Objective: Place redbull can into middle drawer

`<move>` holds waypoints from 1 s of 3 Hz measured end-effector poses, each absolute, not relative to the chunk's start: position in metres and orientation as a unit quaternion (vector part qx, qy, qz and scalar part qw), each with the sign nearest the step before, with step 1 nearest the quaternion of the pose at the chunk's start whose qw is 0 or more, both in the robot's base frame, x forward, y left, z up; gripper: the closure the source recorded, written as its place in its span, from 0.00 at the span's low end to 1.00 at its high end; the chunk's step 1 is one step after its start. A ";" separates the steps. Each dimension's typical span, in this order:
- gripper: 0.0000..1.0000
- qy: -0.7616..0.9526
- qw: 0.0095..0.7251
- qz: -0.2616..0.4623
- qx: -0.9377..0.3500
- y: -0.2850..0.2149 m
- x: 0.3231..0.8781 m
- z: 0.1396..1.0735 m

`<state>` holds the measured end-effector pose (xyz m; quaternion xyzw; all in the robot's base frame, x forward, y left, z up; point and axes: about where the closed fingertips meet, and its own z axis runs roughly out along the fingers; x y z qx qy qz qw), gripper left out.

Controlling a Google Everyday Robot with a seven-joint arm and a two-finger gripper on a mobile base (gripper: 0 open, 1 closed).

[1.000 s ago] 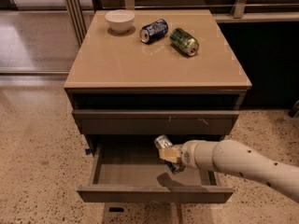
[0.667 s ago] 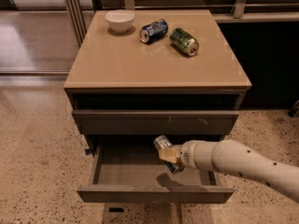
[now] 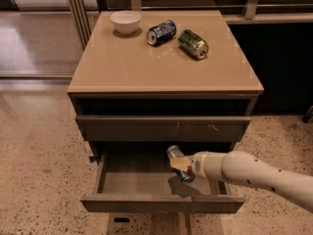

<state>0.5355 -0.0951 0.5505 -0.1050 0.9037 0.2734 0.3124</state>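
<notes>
Placing step: gripper [image 3: 180, 164] jaws clamped on slim silver dented drink can [image 3: 173, 153], held over the floor of the open grey-brown middle drawer [image 3: 161, 203]. Next — lower, then release gently.

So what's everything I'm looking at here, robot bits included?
cabinet: one, tan top, middle of view
bowl: one, white, back left of the top
dark blue can: one, on its side, right of the bowl
green can: one, on its side, right of the blue one
upper drawer: one, grey-brown, shut
middle drawer: one, grey-brown, pulled open
redbull can: one, silver, tilted, held over the open drawer
arm: one, white, from the right
gripper: one, tan fingers holding the redbull can
</notes>
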 end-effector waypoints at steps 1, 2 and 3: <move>1.00 0.909 0.294 0.284 -0.075 -0.105 0.548 0.511; 1.00 0.914 0.274 0.294 -0.053 -0.110 0.558 0.476; 1.00 0.919 0.255 0.299 -0.041 -0.110 0.571 0.447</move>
